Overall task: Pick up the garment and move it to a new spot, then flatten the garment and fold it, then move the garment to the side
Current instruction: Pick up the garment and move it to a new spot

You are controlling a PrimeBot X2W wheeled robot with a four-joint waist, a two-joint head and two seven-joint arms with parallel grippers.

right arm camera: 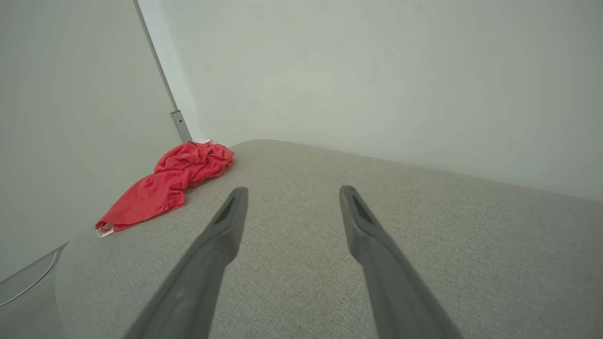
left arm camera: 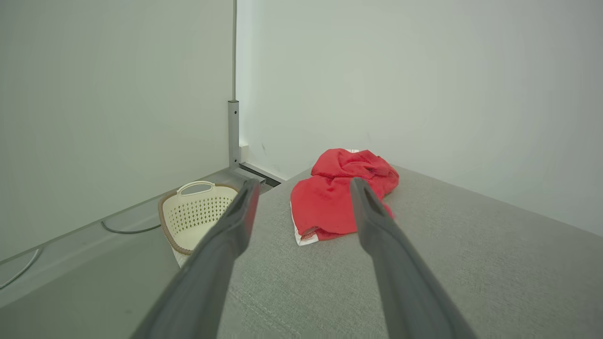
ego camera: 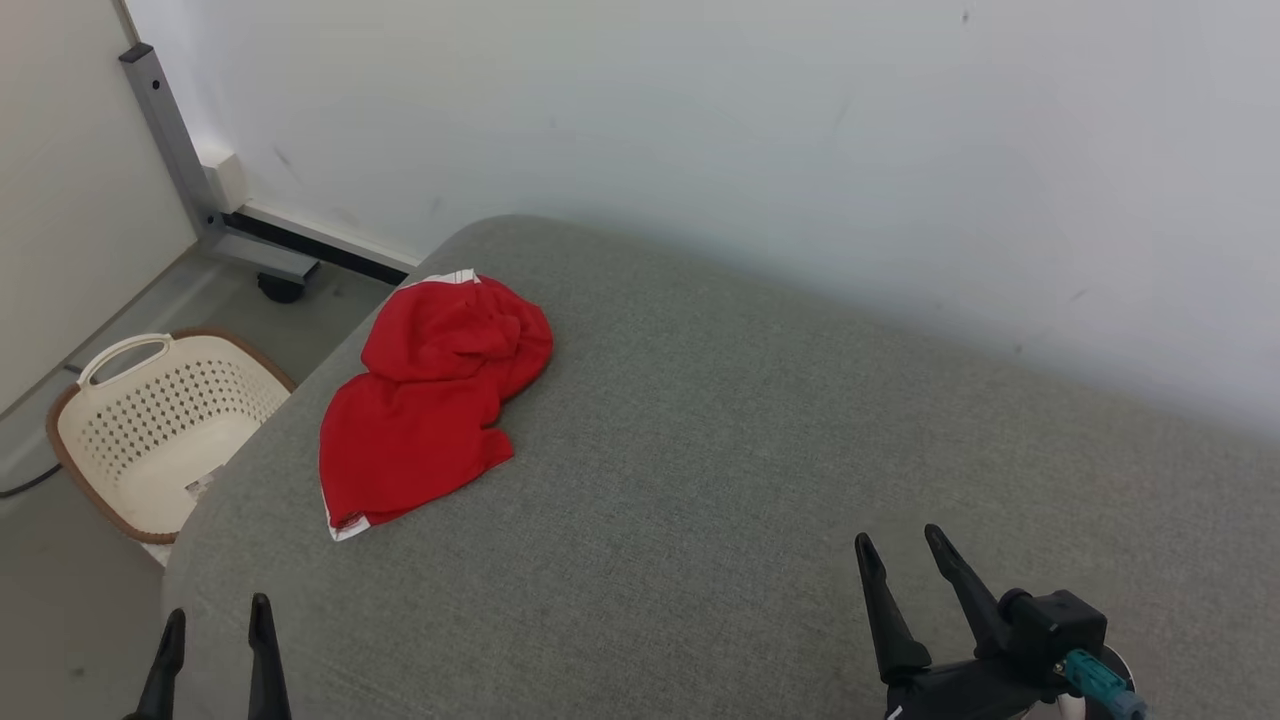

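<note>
Two grippers: our left gripper [ego camera: 218, 610] and right gripper [ego camera: 897, 537] both stand spread wide with nothing between their fingers, low at the near edge and well apart from the cloth.
Garment: the red garment [ego camera: 430, 400] lies crumpled on the grey padded surface [ego camera: 720, 450], near its far left corner, with a white-trimmed hem turned toward us.
Stage: we judge the pick-up has not begun, since the cloth is bunched and untouched.
Left arm: it is the nearer one, and its fingers already point at the heap, so we would lead with it.
Basket: a white perforated basket [ego camera: 180, 400] sits on the floor just off the left edge.
Risk: a careless drag could slide the cloth over that edge.
</note>
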